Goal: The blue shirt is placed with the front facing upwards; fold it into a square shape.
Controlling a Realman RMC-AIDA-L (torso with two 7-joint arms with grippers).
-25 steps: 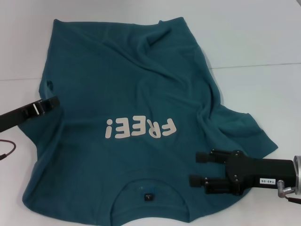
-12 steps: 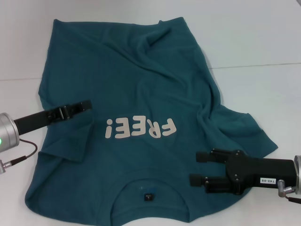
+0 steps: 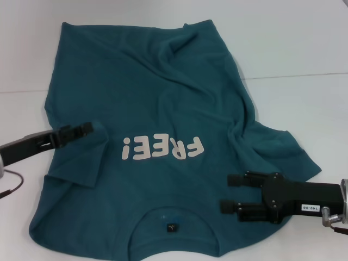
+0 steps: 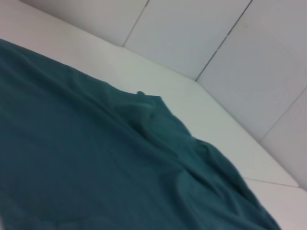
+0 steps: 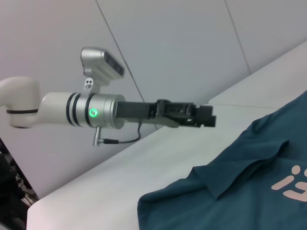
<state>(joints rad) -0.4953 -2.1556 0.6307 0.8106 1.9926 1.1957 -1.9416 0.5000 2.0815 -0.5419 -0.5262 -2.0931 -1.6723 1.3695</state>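
Blue shirt [image 3: 163,98] spread chest-up on the table [image 3: 304,43], under and ahead of both grippers, with the white lettering [image 3: 163,148] lying between them. Left gripper [image 3: 87,129] raised over the shirt's left edge, directly above a sleeve flap [image 3: 81,163] doubled inward. Whether its jaws are open or closed not readable from this edge-on angle, though holding nothing, since no cloth hangs from it. Right gripper [image 3: 224,193] low over the opposite side, jaws spread and empty, with smooth cloth just beyond its tips.

Risk of brushing the loose flap with the left gripper and flipping it open again. Risk of the right gripper pinching a ridge of wrinkle instead of the true edge, dragging the body askew and giving a lopsided fold rather than a square. Worth grasping at the hem line, not mid-cloth.
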